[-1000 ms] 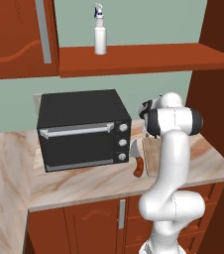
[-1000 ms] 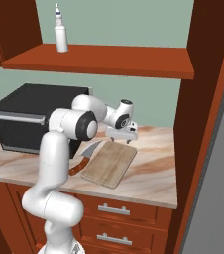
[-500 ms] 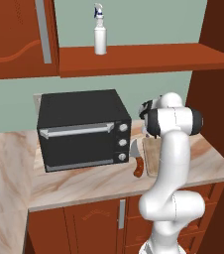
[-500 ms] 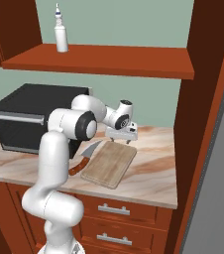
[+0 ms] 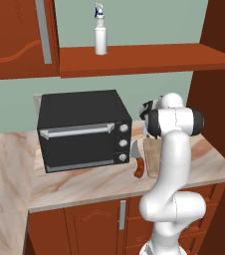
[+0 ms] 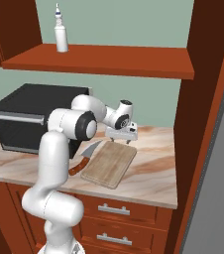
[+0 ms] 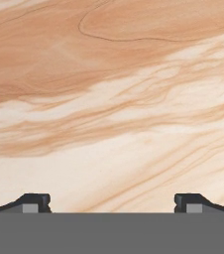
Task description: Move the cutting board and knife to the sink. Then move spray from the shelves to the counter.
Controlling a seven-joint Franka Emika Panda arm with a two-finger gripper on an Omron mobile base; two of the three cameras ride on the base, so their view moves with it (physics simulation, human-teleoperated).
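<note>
Hand [image 6: 122, 140]: spread wide, holding nothing, poised low just beyond the far end of the cutting board [image 6: 109, 163]; in the hand view its two dark fingertips [image 7: 33, 202] stand far apart above bare veined stone.

Cutting board: light-brown wood, lying flat on the worktop [image 6: 156, 171], to the right of the black oven [image 5: 82, 129] and well forward of the wall.

Knife [image 6: 84, 158]: reddish-brown handle, short curved silver blade, lying on the worktop between the oven and the board; whether it touches the board's left edge cannot be told.

Spray [image 5: 100, 31]: white bottle with pale nozzle, upright on the shelves [image 5: 144, 57], above the oven and near the left end of the plank.

Worktop: beige marble pattern with tan-orange veining, carried on reddish-brown cabinets [image 6: 109, 218] with metal drawer handles.

Arm [image 5: 171, 164]: white, rising in front of the cabinets, elbow bent above the board.
</note>
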